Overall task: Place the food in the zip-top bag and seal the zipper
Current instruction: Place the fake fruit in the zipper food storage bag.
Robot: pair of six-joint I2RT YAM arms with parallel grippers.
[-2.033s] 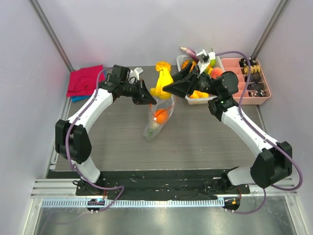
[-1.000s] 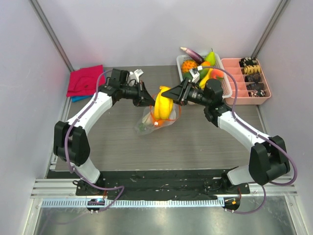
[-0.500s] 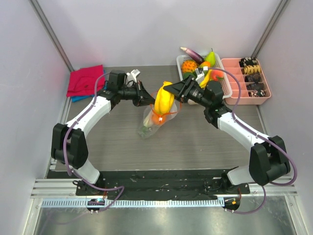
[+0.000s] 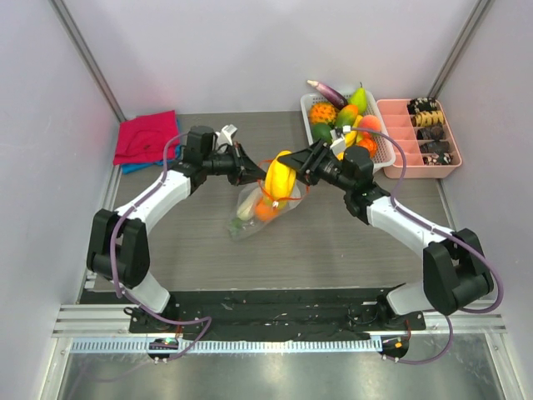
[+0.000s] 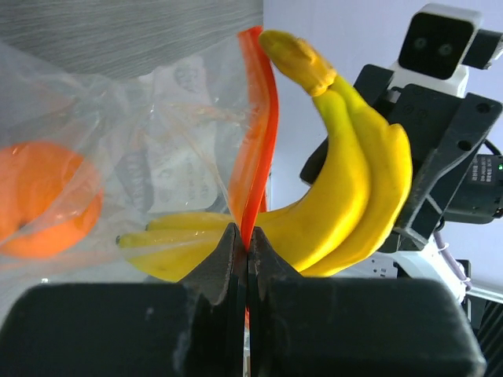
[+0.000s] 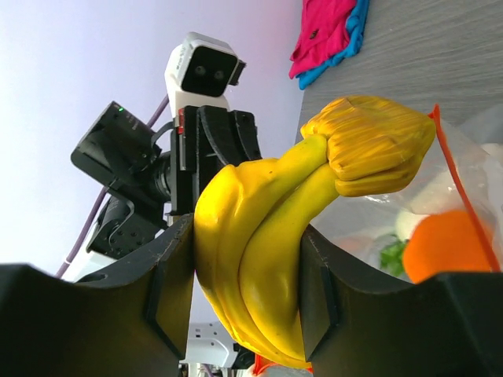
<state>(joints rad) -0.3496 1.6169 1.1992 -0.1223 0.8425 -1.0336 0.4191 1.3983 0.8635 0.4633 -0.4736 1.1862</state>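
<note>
1. The left pincer is clamped fully shut on the zipper. It lifts that edge off the tabletop, so the zip-top bag hangs with its mouth turned toward the other arm.
2. The right pincer grips the banana across its middle, jaws spread only to the fruit's width. This leaves both ends free to lead into the opening.
3. The banana sits right at the mouth, crossing the zipper line; how much of it is inside I cannot tell.
4. An orange lies low in the bag, and its weight probably helps hold the plastic down.
5. More food waits in the white basket, and the zipper is not yet sealed.
</note>
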